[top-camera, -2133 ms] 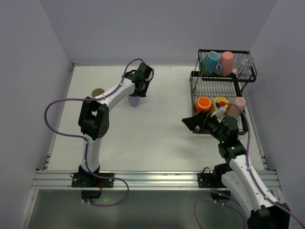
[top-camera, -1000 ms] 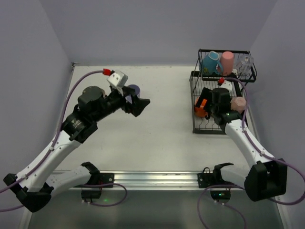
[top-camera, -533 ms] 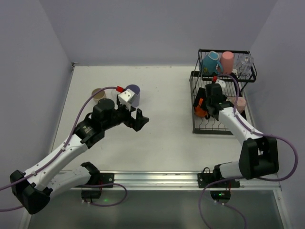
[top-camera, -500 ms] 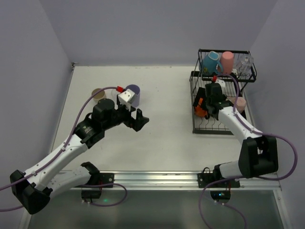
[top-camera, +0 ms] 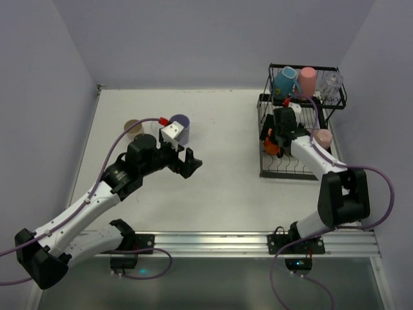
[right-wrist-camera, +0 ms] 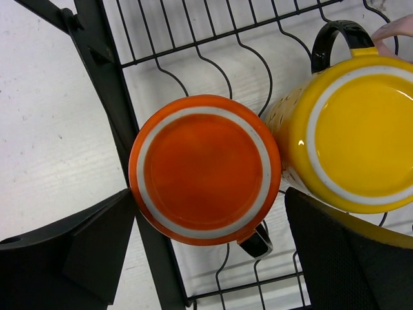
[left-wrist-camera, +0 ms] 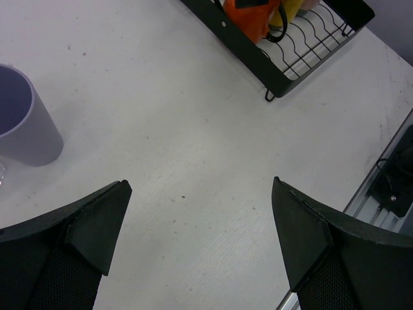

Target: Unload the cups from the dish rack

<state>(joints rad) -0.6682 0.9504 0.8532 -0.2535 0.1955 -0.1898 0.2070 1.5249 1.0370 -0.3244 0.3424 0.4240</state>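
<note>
Right claw (right-wrist-camera: 210, 194) hung wide open above the lower tray of the dish rack (right-wrist-camera: 103, 84), gripping nothing. One finger sat at the lower left of the wrist frame and the other at the lower right.

- The orange mug (right-wrist-camera: 205, 169) stood upside down between them, base up, at the tray's left edge.
- The yellow mug (right-wrist-camera: 361, 139) pressed against its right side, also inverted.

Left claw (left-wrist-camera: 200, 187) was also spread wide and empty over bare desk (left-wrist-camera: 193, 116). The lavender cup (left-wrist-camera: 22, 119) stood upright at the left of that frame.

Handling, as a judgement: the orange mug looked glazed and rigid, so probably slick, chippable and moderately heavy.

- Best hold seemed to be across the body, just below the foot ring.
- The right finger would have little room where the yellow mug touched.

Hard to make out:

- The orange mug's black handle showed only as a stub at its lower right.
- Its walls and rim were hidden under the base.
- A pink cup was cut off at the upper right corner of the right wrist frame.
- In the top view the arm covered most of the tray.
</note>
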